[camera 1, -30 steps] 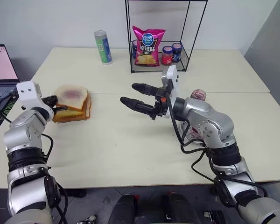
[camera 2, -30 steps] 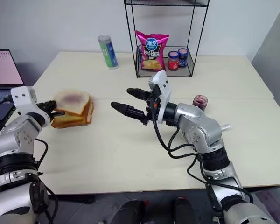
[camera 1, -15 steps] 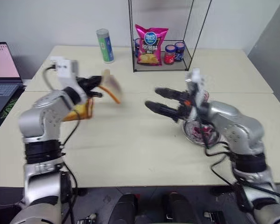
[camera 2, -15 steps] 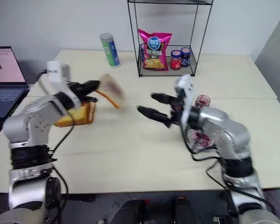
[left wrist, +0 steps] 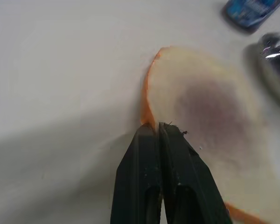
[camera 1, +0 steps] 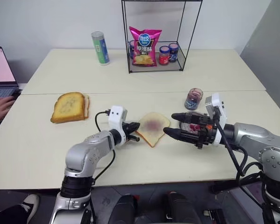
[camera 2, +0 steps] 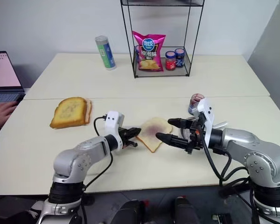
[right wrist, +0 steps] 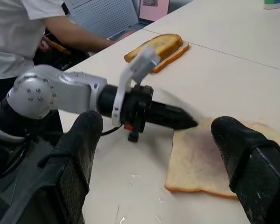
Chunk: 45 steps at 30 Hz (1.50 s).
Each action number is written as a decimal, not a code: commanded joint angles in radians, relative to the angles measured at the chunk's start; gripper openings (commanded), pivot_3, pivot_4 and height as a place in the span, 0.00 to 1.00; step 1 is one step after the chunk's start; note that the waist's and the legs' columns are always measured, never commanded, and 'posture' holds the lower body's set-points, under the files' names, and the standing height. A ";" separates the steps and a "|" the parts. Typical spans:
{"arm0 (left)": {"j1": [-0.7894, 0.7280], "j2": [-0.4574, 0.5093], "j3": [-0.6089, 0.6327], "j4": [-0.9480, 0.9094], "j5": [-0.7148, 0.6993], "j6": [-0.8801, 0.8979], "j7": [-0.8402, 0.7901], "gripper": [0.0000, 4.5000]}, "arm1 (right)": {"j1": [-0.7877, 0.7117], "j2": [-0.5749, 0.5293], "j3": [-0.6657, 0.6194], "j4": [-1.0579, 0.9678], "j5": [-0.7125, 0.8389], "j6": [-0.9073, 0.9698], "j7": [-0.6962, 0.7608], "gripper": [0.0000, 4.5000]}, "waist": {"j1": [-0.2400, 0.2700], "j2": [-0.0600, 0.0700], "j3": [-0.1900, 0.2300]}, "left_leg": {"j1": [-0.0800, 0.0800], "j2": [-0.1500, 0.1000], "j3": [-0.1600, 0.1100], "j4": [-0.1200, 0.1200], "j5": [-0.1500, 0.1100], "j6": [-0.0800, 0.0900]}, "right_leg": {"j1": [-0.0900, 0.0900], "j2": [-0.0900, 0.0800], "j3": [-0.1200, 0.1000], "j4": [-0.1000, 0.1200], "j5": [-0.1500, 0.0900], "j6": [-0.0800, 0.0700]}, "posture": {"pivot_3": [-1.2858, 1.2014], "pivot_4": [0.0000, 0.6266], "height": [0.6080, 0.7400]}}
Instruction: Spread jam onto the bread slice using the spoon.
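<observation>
On the table's near half (camera 1: 130, 163):
Bread slice (camera 1: 151, 127): lies flat, jam-stained middle.
Left gripper (camera 1: 134, 126): fingers pressed together, pinching the slice's crust edge.
Right gripper (camera 1: 172, 124): fingers spread, beside the slice.

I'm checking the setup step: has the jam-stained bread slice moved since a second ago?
Yes. The bread slice was on the toast stack at the table's left; it now lies mid-table, nearer the steel dish, its edge at the shut left gripper.

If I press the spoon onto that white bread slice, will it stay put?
Probably not firmly: the bread slice lies thin and flat on the smooth table, so it may slide. It looks soft, likely denting or tearing. The left gripper pinches its edge.
</observation>
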State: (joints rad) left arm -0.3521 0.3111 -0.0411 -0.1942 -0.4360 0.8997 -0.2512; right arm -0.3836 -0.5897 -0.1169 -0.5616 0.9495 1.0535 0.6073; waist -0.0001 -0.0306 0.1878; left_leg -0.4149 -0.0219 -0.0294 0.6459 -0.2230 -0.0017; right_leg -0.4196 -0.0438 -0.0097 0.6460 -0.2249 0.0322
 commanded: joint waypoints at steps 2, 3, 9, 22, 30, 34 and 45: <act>-0.037 -0.004 0.004 0.030 0.093 -0.116 0.030 0.01 | -0.004 -0.002 -0.010 -0.025 0.022 -0.014 -0.031 0.92 | 0.004 0.000 0.000 | -0.001 -0.001 0.000 0.000 0.000 0.000 | 0.000 -0.001 0.000 -0.001 0.003 -0.003 | 0.52 0.24 1.00; -0.044 -0.006 0.005 0.045 0.110 -0.130 0.035 0.01 | -0.007 -0.001 -0.005 -0.021 0.019 -0.018 -0.034 0.92 | 0.005 0.000 0.000 | -0.001 -0.001 0.000 0.000 0.000 0.000 | 0.000 -0.002 0.000 -0.001 0.003 -0.003 | 0.52 0.24 1.00; -0.073 -0.029 -0.009 0.089 0.130 -0.163 0.003 0.01 | -0.022 0.013 0.014 -0.001 0.006 -0.041 -0.045 0.92 | 0.004 0.000 0.000 | -0.001 -0.001 0.001 0.000 0.000 0.000 | 0.000 -0.001 -0.001 0.000 0.003 -0.002 | 0.52 0.24 1.00; -0.074 -0.052 -0.031 0.058 0.117 -0.131 -0.074 0.49 | -0.002 0.017 0.007 0.005 -0.015 -0.073 -0.058 0.92 | 0.004 0.000 0.000 | -0.001 -0.001 0.001 0.001 0.000 0.000 | 0.000 -0.001 -0.001 -0.001 0.004 -0.002 | 0.52 0.24 1.00; -0.053 0.028 0.012 -0.009 0.065 -0.059 -0.163 0.86 | 0.055 -0.017 -0.105 0.005 0.008 -0.061 -0.104 0.92 | 0.004 0.000 0.000 | -0.001 -0.001 0.001 0.001 0.000 0.000 | 0.000 -0.001 -0.001 0.000 0.004 -0.002 | 0.52 0.24 1.00; -0.035 0.123 -0.029 -0.050 0.053 -0.031 -0.258 0.99 | 0.124 -0.073 -0.192 0.014 0.007 -0.059 -0.102 0.92 | 0.003 0.000 0.000 | -0.001 -0.001 0.001 0.000 0.000 0.000 | 0.000 -0.001 -0.001 0.000 0.004 -0.002 | 0.52 0.24 1.00; -0.053 0.370 -0.006 -0.161 -0.011 -0.165 -0.569 0.99 | 0.344 0.033 -0.569 0.125 0.130 -0.058 -0.330 0.92 | 0.005 0.000 0.000 | -0.001 0.000 0.002 0.000 0.000 0.001 | 0.000 -0.001 0.001 -0.001 0.002 0.001 | 0.52 0.24 1.00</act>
State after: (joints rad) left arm -0.3756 0.6687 -0.0353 -0.2647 -0.4072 0.8176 -0.7150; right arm -0.0636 -0.5898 -0.6110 -0.4481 1.0261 1.0077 0.3424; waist 0.0049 -0.0308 0.1876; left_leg -0.4159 -0.0221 -0.0278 0.6459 -0.2228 -0.0010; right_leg -0.4197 -0.0451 -0.0080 0.6452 -0.2217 0.0301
